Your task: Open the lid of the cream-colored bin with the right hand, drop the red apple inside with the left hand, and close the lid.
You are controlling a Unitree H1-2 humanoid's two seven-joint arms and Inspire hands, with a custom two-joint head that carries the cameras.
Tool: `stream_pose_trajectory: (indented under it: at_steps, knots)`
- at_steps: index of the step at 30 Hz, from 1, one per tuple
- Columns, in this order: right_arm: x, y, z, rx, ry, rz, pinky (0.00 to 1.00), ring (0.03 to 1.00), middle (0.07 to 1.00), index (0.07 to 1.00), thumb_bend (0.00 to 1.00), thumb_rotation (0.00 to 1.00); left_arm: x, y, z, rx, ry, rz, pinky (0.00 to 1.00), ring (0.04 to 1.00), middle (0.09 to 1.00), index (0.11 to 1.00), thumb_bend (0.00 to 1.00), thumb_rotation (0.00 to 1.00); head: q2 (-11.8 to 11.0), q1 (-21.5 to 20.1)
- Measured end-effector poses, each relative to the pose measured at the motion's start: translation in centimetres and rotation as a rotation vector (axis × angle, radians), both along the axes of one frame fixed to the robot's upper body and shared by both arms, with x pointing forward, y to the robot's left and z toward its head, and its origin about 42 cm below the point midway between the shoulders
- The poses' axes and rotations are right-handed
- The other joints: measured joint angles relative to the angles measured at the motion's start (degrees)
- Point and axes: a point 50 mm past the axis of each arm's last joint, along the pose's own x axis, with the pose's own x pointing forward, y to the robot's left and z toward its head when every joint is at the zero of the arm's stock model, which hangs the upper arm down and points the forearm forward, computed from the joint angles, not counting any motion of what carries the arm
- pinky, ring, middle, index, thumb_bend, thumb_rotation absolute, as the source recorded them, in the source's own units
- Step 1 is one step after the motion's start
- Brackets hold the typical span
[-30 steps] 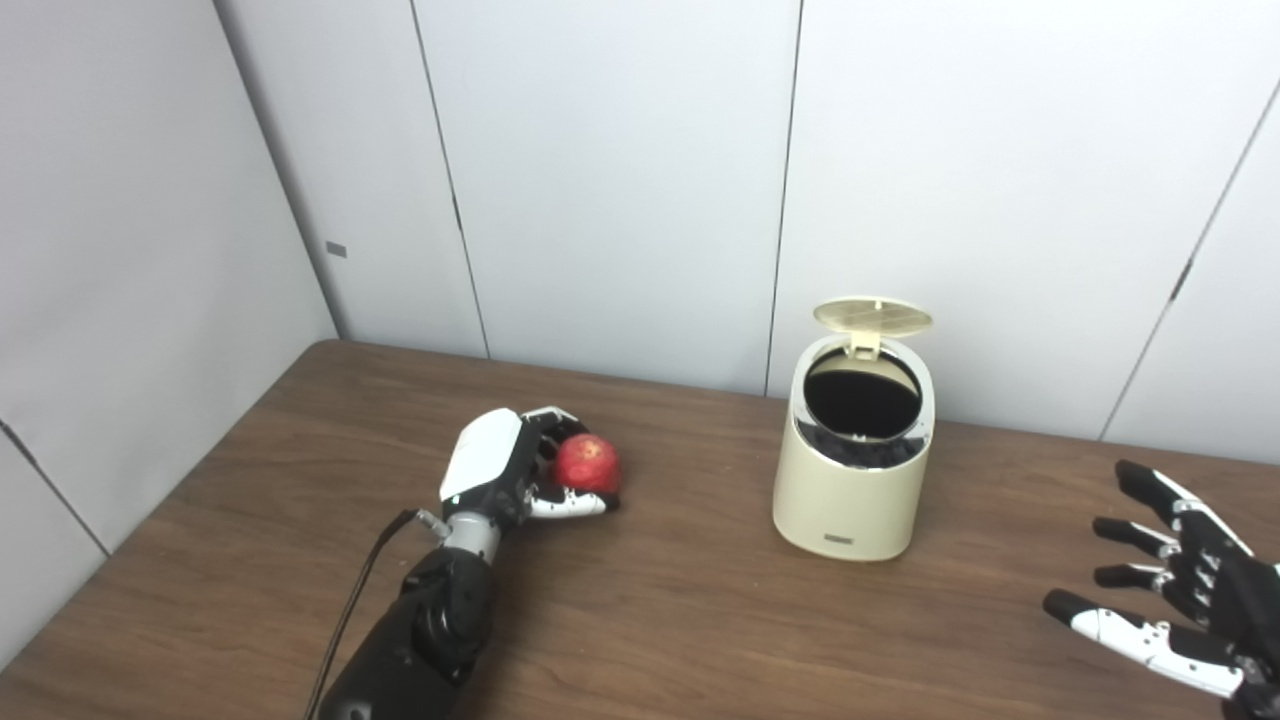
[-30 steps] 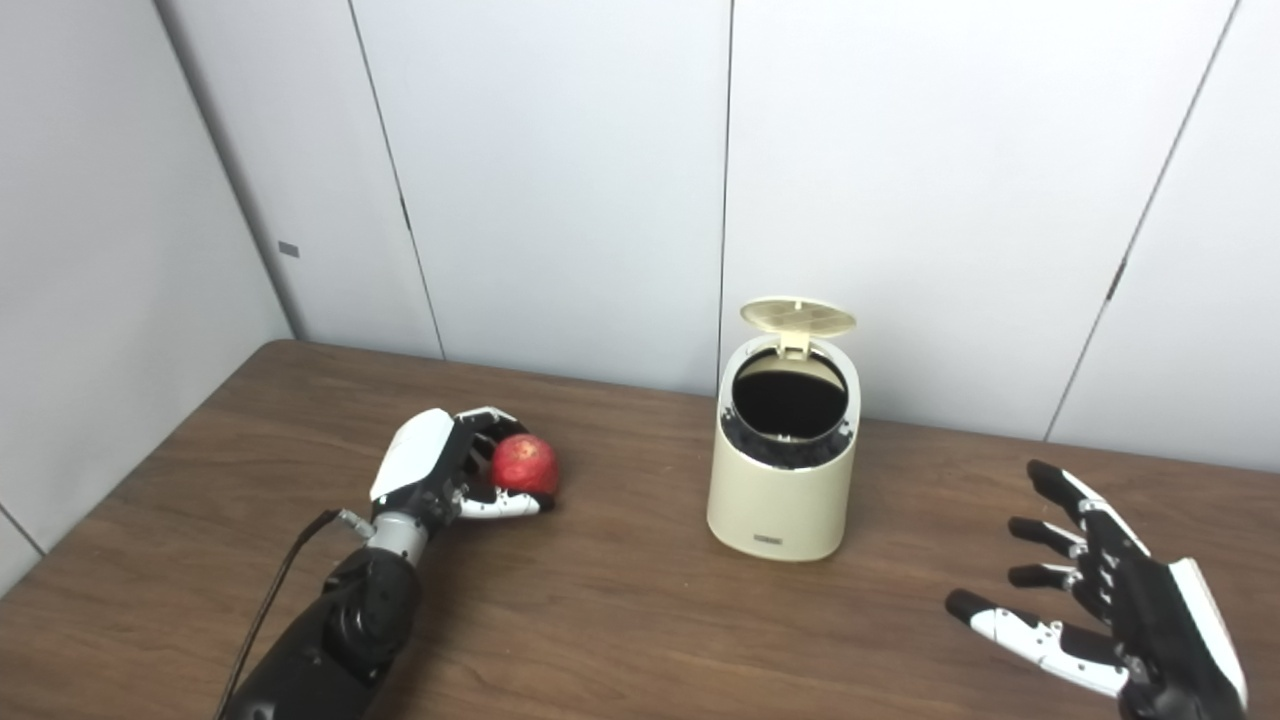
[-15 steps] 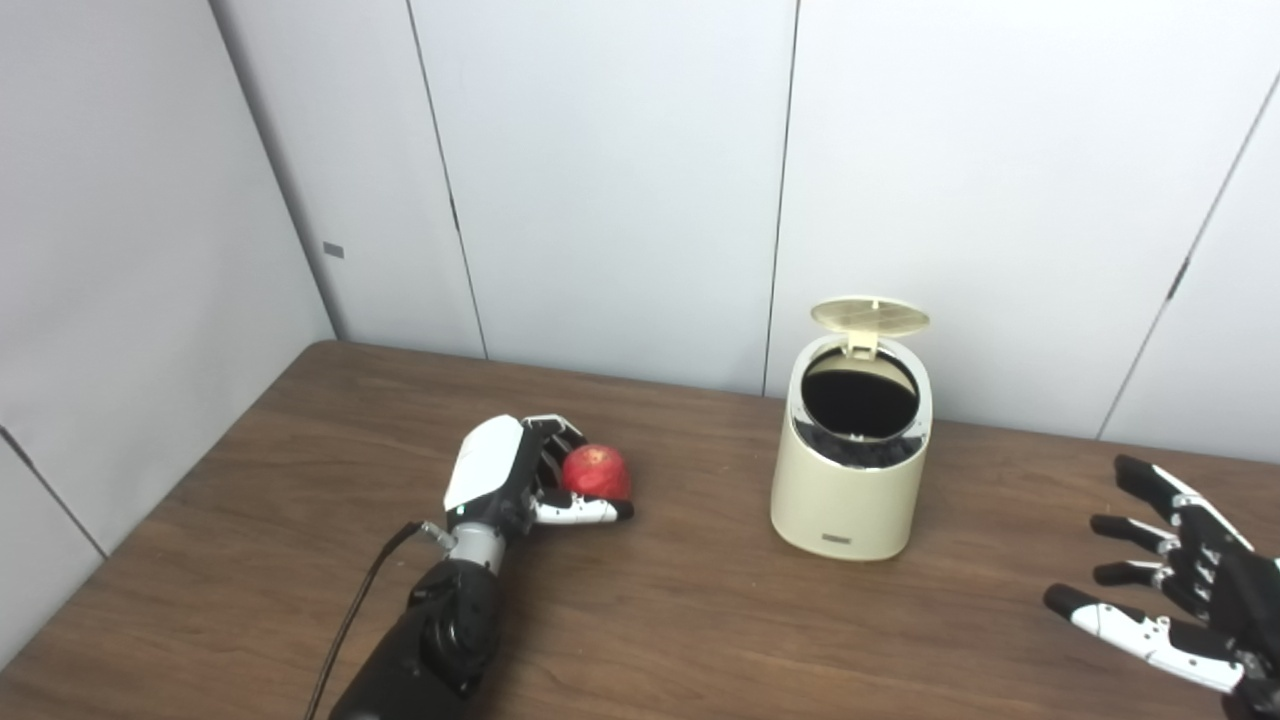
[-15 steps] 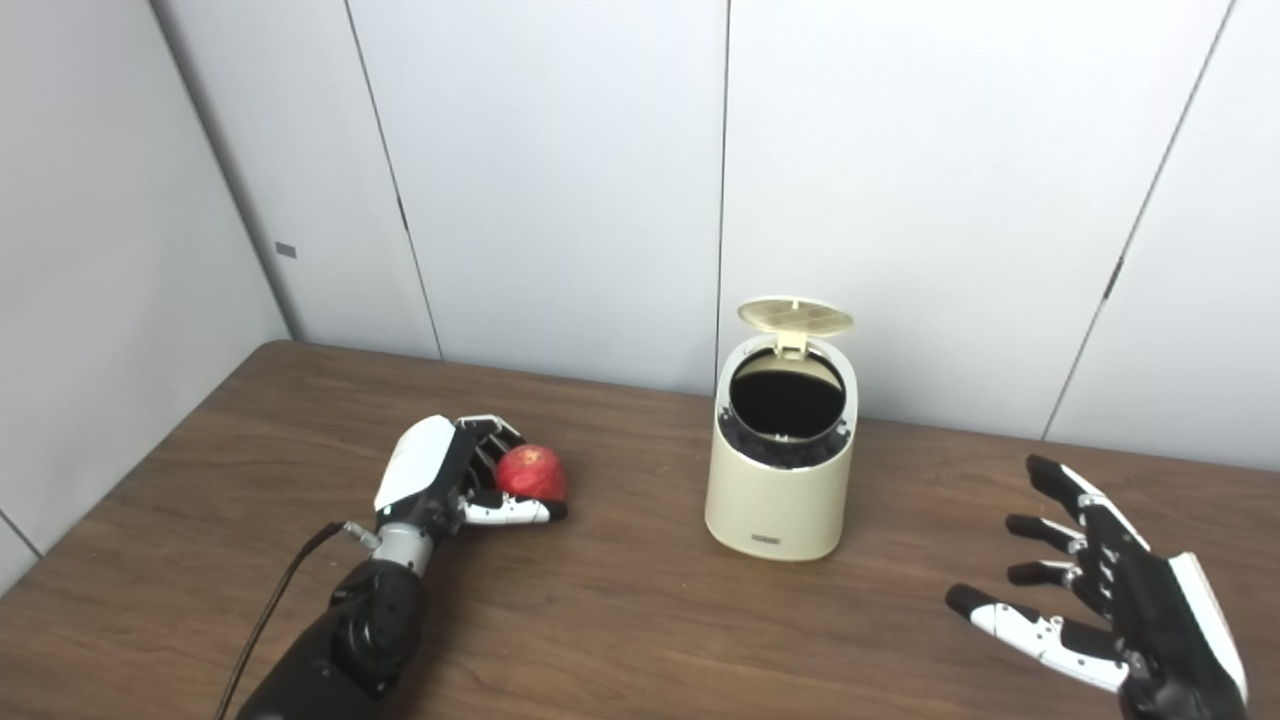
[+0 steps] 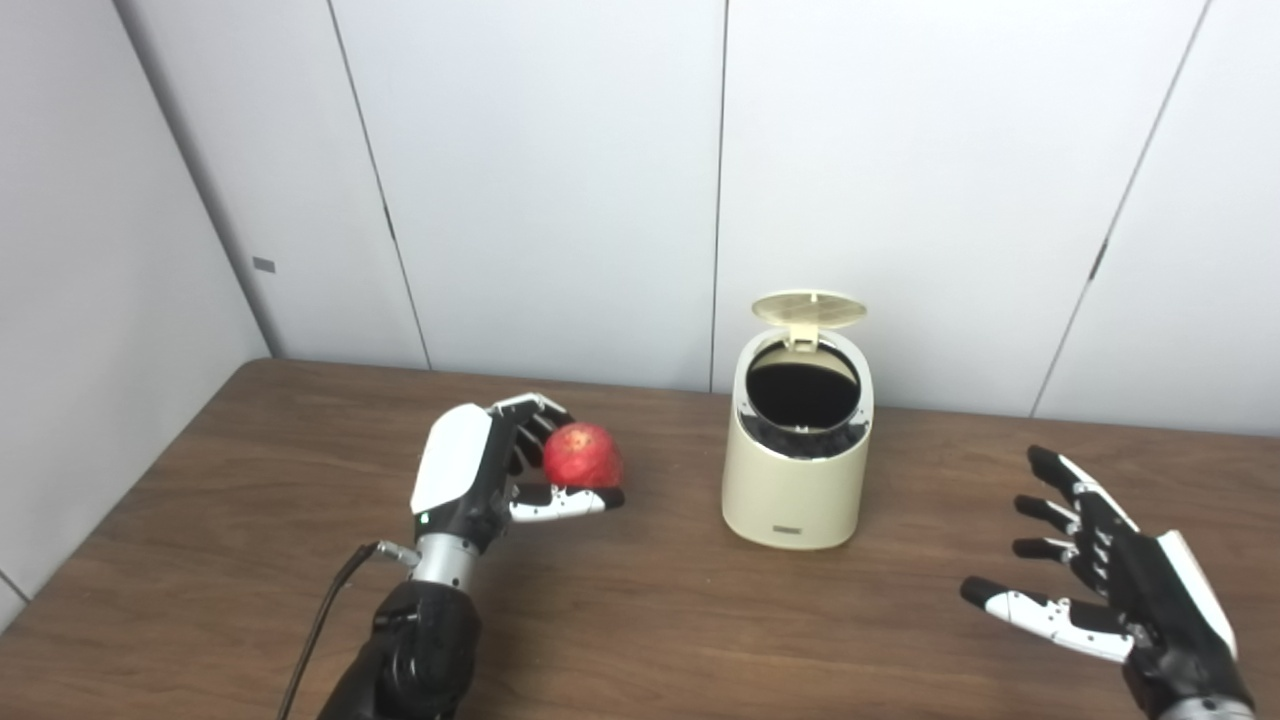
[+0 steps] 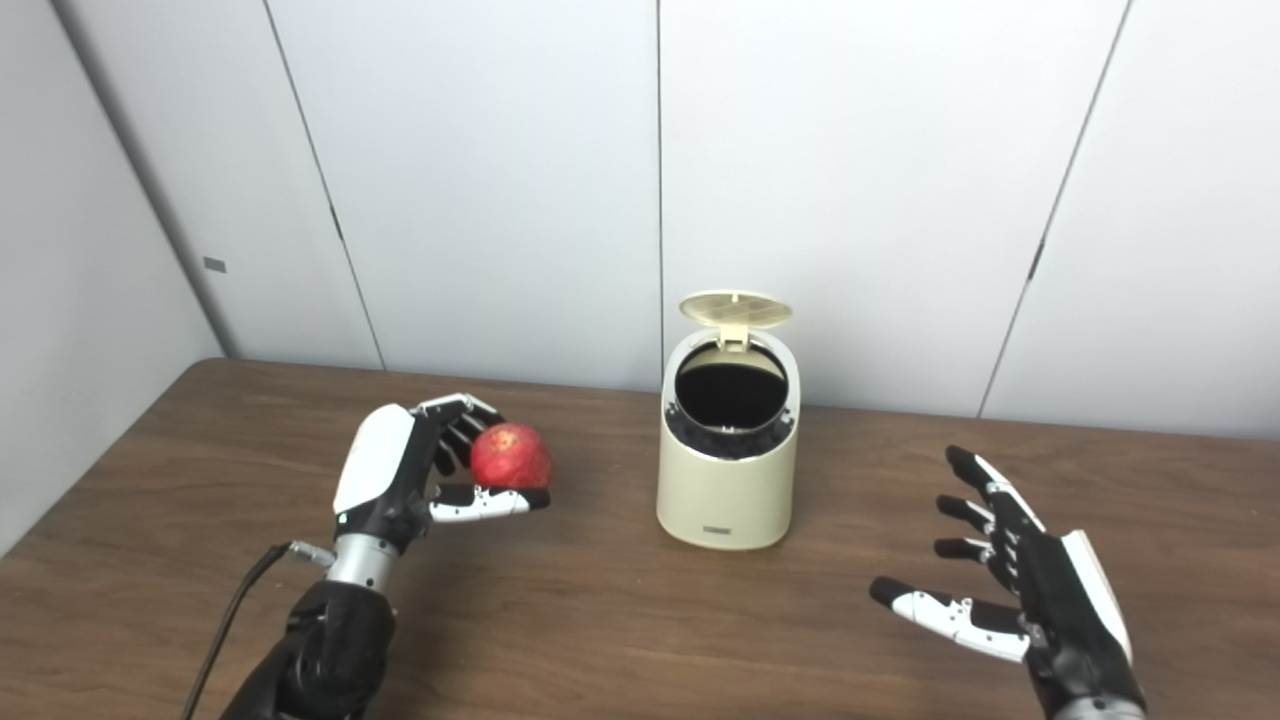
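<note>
Since the earlier frames the whole picture has shifted, so the camera has moved; against the desk, though, the left hand (image 5: 470, 475) has lifted, and the round red apple (image 5: 583, 455) now sits clear of the brown wood-grain desk (image 5: 640, 620) instead of resting low on it. At the left centre of the frame this black-and-white hand holds the apple, its fingers (image 5: 530, 410) curled over the far side and the thumb pressed beneath. The apple is glossy red with paler speckles on top.

Just right of centre stands the cream-colored cylindrical plastic bin (image 5: 797, 470), well apart from the apple. Its round ribbed lid (image 5: 809, 309) is tipped up on the rear hinge, as before, baring a dark interior. A small dark label low on the bin's front is too small to read.

At the lower right the right hand (image 5: 1120, 590) hovers over the desk with fingers spread, holding nothing, much as it did earlier.
</note>
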Motion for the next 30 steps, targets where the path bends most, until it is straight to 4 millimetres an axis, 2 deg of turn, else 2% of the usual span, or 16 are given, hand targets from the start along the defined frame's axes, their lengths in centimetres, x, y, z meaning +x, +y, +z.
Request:
stream_pose_trajectory:
  at_steps: [5,8,14,18,26,30]
  knots:
    - [0.7,-0.8,-2.2,-0.006,-0.006,-0.024,0.63,0.765,0.876,0.855,0.69,0.09,0.4,-2.4,4.1,-0.022,-0.127,-0.071,0.28,0.370,0.457,0.501,0.52,0.00,-1.1,-1.5]
    - [0.8,-0.8,-2.6,-0.011,-0.012,-0.021,0.64,0.760,0.880,0.856,0.69,0.10,1.1,-4.1,6.4,-0.016,-0.190,-0.109,0.29,0.380,0.472,0.491,0.52,0.00,-1.5,-1.9]
    - [0.9,-0.9,-3.3,-0.011,-0.021,-0.011,0.63,0.759,0.887,0.857,0.69,0.14,2.1,-6.8,8.9,-0.050,-0.257,-0.167,0.28,0.388,0.474,0.489,0.52,0.00,-2.1,-2.8]
    - [1.0,-0.9,-3.5,-0.017,-0.032,-0.017,0.63,0.751,0.883,0.854,0.69,0.13,2.6,-8.1,9.1,-0.038,-0.269,-0.209,0.29,0.392,0.477,0.488,0.52,0.00,-2.3,-3.3]
    - [1.0,-0.9,-3.7,-0.027,-0.042,-0.028,0.64,0.760,0.882,0.861,0.69,0.16,3.0,-11.0,7.7,-0.028,-0.224,-0.247,0.30,0.402,0.474,0.492,0.52,0.00,-2.1,-4.0]
    - [1.0,-1.0,-3.7,-0.032,-0.042,-0.029,0.64,0.765,0.883,0.866,0.69,0.17,3.2,-11.6,7.1,-0.032,-0.209,-0.259,0.29,0.396,0.470,0.494,0.52,0.00,-1.9,-4.3]
